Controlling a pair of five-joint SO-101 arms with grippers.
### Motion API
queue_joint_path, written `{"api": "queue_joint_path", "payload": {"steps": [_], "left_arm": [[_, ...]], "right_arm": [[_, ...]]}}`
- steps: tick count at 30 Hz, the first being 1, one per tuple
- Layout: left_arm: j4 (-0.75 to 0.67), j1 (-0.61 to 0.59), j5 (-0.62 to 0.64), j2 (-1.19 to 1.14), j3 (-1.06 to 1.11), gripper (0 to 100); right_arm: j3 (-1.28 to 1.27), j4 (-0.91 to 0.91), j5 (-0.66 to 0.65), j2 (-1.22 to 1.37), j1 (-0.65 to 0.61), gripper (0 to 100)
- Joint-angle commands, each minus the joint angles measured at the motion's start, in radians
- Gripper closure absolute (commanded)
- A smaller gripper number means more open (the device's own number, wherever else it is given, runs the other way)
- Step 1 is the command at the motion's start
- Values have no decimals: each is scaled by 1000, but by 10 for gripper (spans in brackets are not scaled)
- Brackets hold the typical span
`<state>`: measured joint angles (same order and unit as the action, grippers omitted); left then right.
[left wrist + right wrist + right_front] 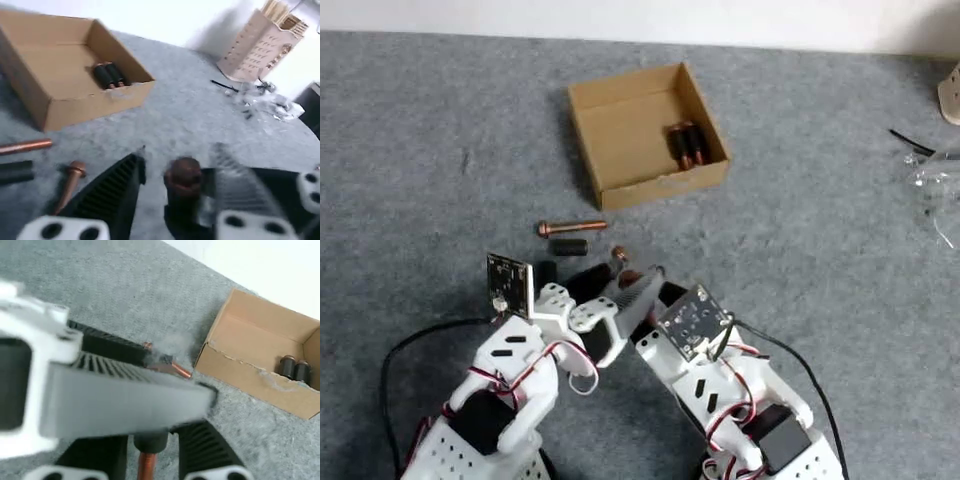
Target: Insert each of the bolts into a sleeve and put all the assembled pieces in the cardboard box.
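Step in hand, as we read it: seating a bolt [146, 467] in its sleeve [150, 441], held off the desk [800, 300] on the arms' side of the box [665, 183].

The right gripper [155, 437] looks clamped on the bolt's shank, with the sleeve over it. The left gripper [180, 147] stands spread around the bolt head, with a gap on either side.

To do this well we would close the left on the sleeve, not the head, keep the axes in line and push straight until the head seats. Only then let one side go.

Pose: both arms low and forward, wrists angled inward, grippers meeting nose to nose short of the box.

Two pieces [685, 145] lie in the box. A loose bolt [572, 228] and a loose sleeve [568, 246] lie between the box and the grippers.
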<state>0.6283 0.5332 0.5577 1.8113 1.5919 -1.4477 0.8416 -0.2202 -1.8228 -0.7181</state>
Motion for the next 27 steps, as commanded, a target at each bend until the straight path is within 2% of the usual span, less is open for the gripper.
{"api": "queue_joint_path", "payload": {"steps": [1,3,6,9,22,27], "left_arm": [[38,-10,48,12,-21,576],[41,-13,89,12,-42,565],[41,-88,164,12,-62,564],[38,-170,180,12,-87,564],[41,-386,172,10,-102,565],[43,-398,48,8,-93,565]], "right_arm": [[13,-42,-12,-16,13,995],[13,-42,-12,-16,13,995],[13,-42,-12,-16,13,995],[13,-42,-12,-16,13,995],[13,-44,-12,-16,16,995],[13,-45,-12,-16,53,995]]}}
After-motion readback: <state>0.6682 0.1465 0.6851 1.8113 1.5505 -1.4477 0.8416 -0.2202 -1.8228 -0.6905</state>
